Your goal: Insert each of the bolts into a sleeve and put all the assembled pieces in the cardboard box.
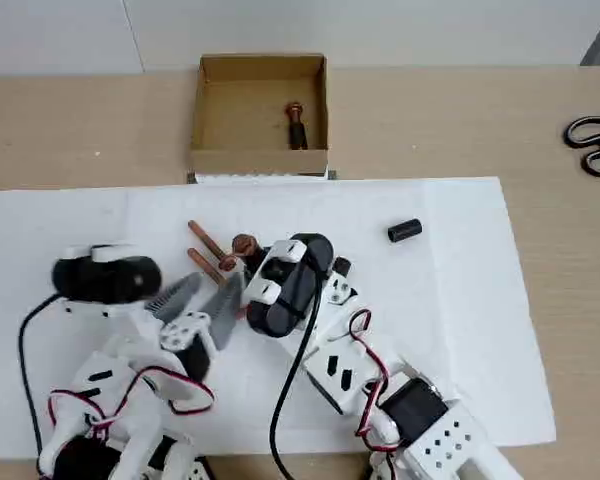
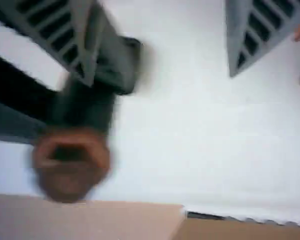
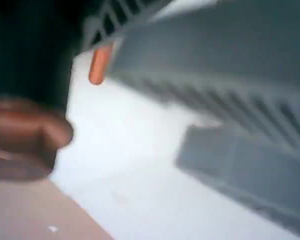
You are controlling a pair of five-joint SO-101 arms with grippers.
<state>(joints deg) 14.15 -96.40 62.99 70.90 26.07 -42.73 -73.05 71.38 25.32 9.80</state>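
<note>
High view showed one assembled piece (image 1: pixel 295 125) already in the cardboard box (image 1: pixel 208 110), with loose bolts (image 1: pixel 207 240) and a spare sleeve (image 1: pixel 405 231) on the white paper sheet (image 1: pixel 460 330). The left gripper (image 2: pixel 159 77) was spread wide, grasping nothing. Whether the right gripper (image 1: pixel 248 262) clasped the blurred bolt head (image 2: pixel 70 162) beside it could not be told. Insertion likely wanted bolt and sleeve coaxial, pushed slowly. The sheet covered a wooden table (image 1: pixel 80 120); scissors (image 1: pixel 593 145) lay near its edge.

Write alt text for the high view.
The left gripper, open, and the right gripper meet over white paper beside two loose bolts. Behind, a cardboard box holds one assembled piece; a black sleeve lies apart.
</note>
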